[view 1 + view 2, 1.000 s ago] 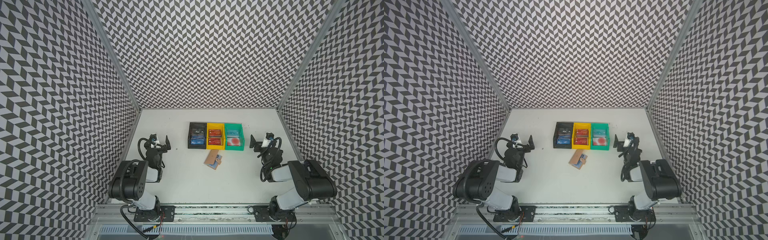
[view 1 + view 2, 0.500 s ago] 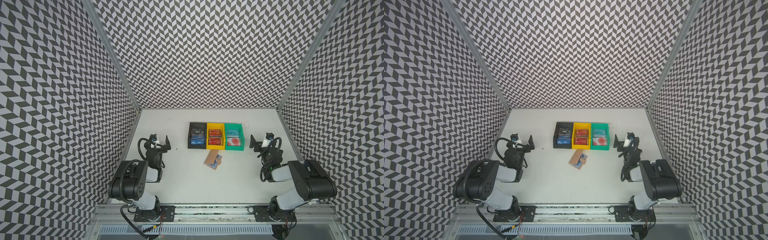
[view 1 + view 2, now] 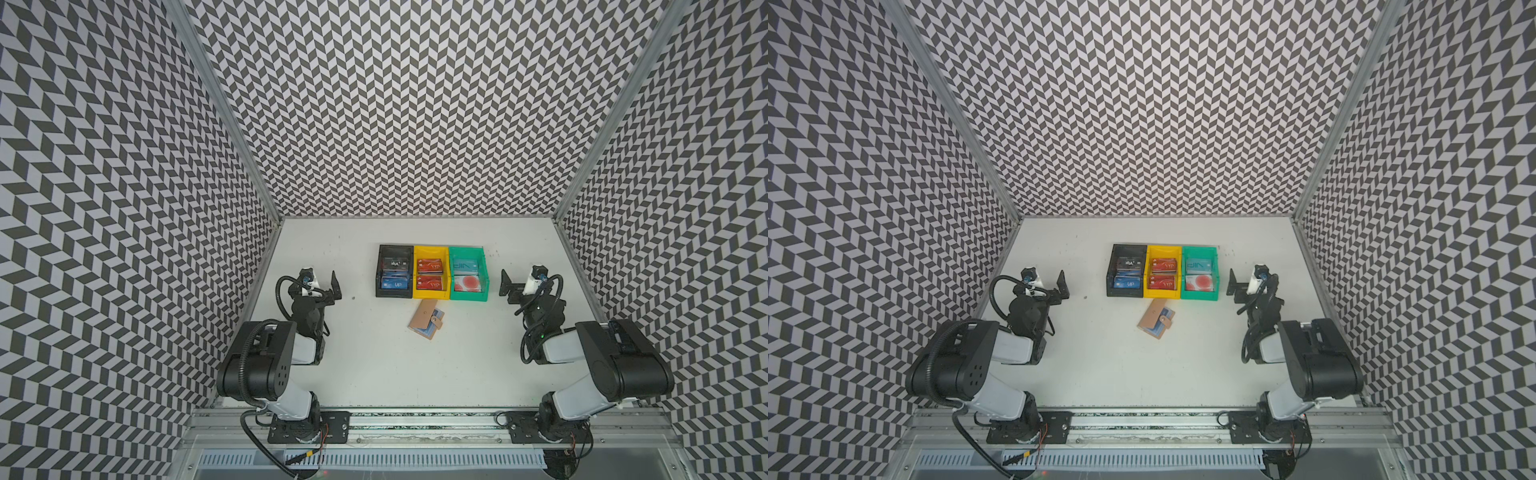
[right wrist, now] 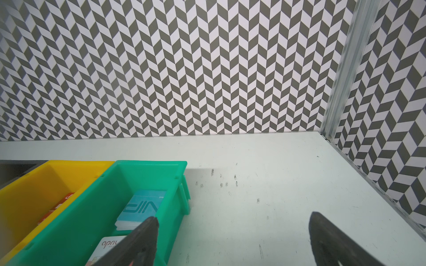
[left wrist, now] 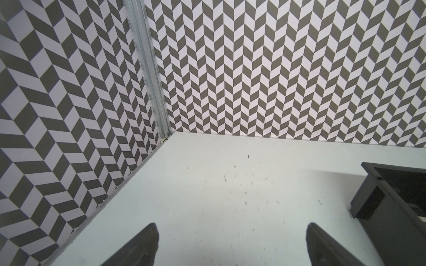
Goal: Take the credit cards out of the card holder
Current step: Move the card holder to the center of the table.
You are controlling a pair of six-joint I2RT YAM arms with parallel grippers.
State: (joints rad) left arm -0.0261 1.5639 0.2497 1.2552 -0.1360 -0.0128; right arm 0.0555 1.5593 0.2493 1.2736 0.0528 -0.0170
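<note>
Enclosure: b/w chevron walls [image 3: 415, 104] on three sides, pale scuffed table [image 3: 374, 365]. Card holder [image 3: 424, 318]: tan, lying flat mid-table, just near of the yellow bin [image 3: 431, 249] w/o touching it, skewed to the bin row, roughly midway btw the two arms [image 3: 266, 365]. Pale blue sleeves [image 3: 430, 328] peek out at its right/near edge, w/ the snap tab [image 3: 436, 319] folded over them; snapped or not, cannot tell. Contents hidden; the only credit cards [image 3: 429, 284] in plain sight lie in the bins. Left gripper [image 5: 231, 232]: jaws spread wide, empty, over bare table at left, well apart from the holder. Right gripper [image 4: 232, 228]: jaws likewise wide, empty, just right of the green bin [image 3: 465, 249]. Risks, est.: holder looks light, so pulling a card w/o the other claw pinning it would prob. drag or lift the whole thing. If the tab is snapped, tugging at the sleeves gets nowhere. Thin cards in snug sleeves mean a claw may pinch sleeve + card together. The bin wall is close on the far side, so a finger could knock it. Count: holder ×1; bins ×3 (black bin [image 3: 378, 274], yellow, green, left to right); card piles in bins ×6, two per bin (dark + blue, red + red, teal + white w/ red circles); arms ×2; cards in holder n/k.
</note>
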